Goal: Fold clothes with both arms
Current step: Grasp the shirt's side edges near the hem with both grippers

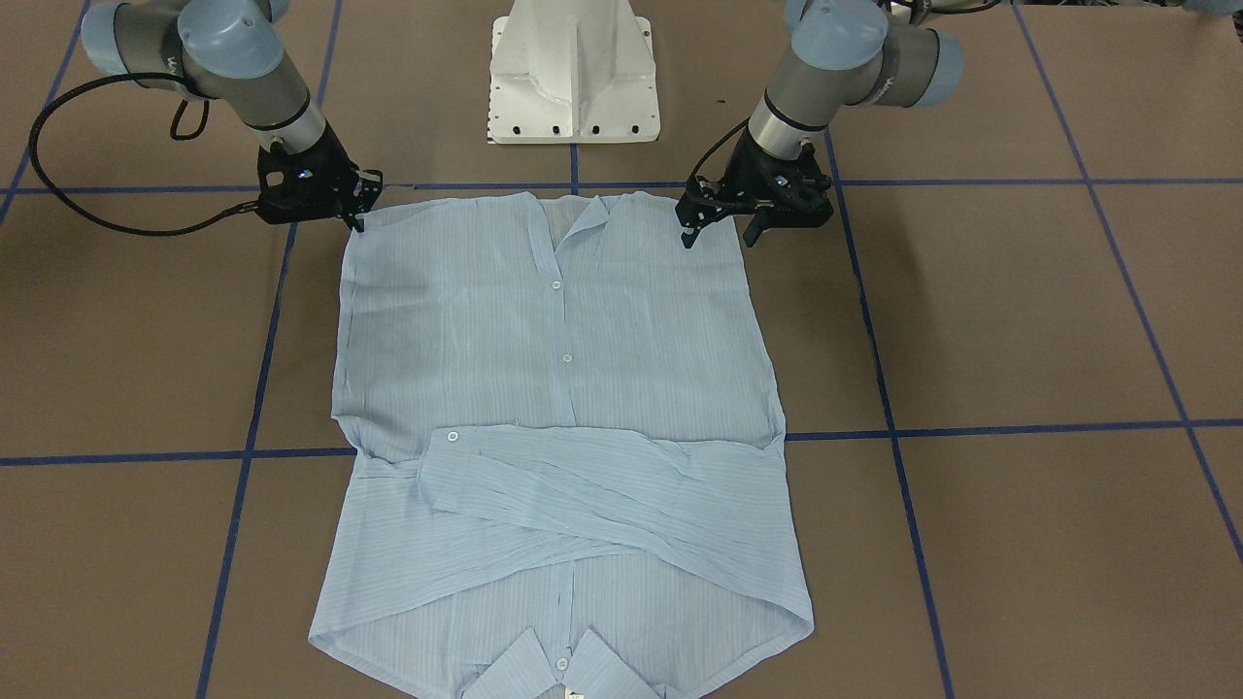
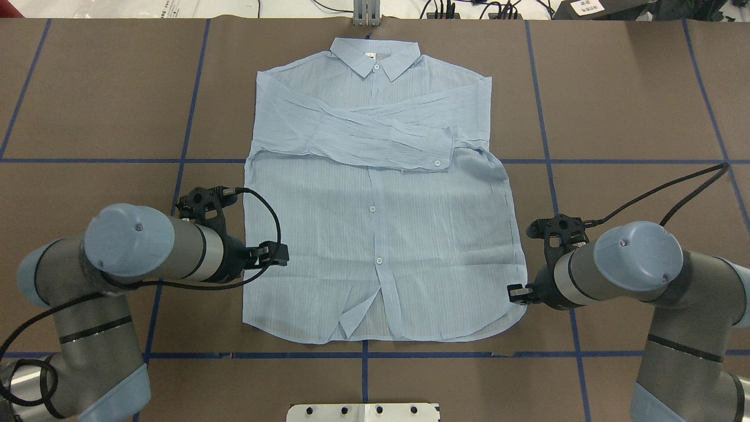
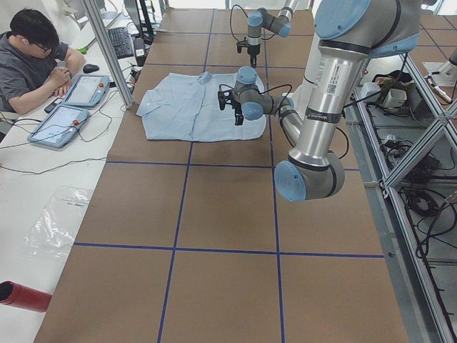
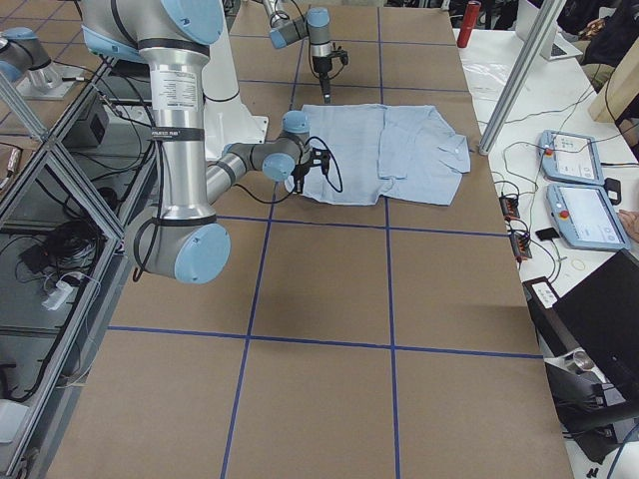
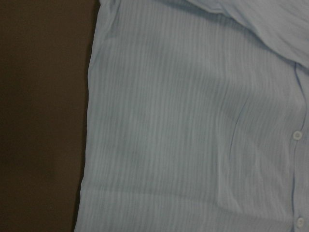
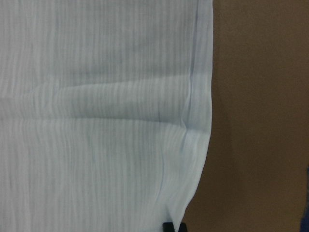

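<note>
The light-blue striped shirt (image 1: 563,379) lies flat and buttoned on the brown table, collar away from the robot base. Both sleeves are folded across the chest (image 2: 375,135). My left gripper (image 1: 721,233) is open and points down at the hem corner. One finger is over the cloth and the other is off it. My right gripper (image 1: 328,223) is shut at the opposite hem corner and stands low over the shirt's side edge (image 2: 518,293). The left wrist view shows the shirt's side edge (image 5: 91,121). The right wrist view shows the shirt's edge (image 6: 193,135) with a black fingertip (image 6: 174,226) beside it.
The white pedestal base (image 1: 573,78) stands just behind the hem. Blue tape lines (image 2: 363,159) grid the table. Black cables loop from both wrists (image 1: 58,184). An operator (image 3: 36,57) sits at a side desk with tablets. A red cylinder (image 3: 25,296) lies off the table's end.
</note>
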{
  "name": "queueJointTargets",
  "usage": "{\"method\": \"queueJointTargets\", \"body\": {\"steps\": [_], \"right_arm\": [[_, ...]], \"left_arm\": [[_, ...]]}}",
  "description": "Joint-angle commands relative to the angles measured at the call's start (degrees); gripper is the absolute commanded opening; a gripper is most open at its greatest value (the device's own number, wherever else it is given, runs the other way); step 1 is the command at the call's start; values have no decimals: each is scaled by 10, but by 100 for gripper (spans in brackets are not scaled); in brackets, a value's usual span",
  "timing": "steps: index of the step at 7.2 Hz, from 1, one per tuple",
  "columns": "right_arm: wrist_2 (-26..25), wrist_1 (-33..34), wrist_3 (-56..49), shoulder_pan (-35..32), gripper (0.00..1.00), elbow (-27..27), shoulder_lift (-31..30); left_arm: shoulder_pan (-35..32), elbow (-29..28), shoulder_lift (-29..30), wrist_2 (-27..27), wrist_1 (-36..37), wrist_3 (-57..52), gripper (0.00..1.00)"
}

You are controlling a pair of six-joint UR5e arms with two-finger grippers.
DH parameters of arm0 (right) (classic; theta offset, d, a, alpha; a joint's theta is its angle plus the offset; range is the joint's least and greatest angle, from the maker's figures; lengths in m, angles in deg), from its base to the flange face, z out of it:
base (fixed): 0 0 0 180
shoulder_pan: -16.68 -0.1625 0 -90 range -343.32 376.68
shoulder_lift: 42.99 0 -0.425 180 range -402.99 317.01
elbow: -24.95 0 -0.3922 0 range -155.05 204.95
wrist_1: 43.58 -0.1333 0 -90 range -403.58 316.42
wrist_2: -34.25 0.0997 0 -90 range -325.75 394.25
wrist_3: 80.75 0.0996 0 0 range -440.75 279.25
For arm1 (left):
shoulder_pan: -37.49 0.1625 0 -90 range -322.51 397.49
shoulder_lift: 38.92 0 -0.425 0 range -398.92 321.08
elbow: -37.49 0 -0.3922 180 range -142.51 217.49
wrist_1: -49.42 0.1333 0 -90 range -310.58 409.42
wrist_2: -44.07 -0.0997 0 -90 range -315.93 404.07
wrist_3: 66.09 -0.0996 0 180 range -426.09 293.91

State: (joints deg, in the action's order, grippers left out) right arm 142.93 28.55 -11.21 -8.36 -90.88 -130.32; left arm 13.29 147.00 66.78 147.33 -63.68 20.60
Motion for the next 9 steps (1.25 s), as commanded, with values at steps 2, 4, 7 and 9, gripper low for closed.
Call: {"method": "queueJointTargets", "body": {"steps": [2,4,7,9], "right_arm": [[0,-2,4,-5,0,-6,2],[1,-1,4,-6,0,-7,2],[2,-1,3,-12,0,-5,2],[2,-1,3,-14,0,-4,2]], "left_arm": [[54,0,-22,-11,15,11,93],[58,0,-21,-11,31,12,82],[58,1,-17,-11,45,12,67],[57,2,-16,-11,62,12,60]]}}
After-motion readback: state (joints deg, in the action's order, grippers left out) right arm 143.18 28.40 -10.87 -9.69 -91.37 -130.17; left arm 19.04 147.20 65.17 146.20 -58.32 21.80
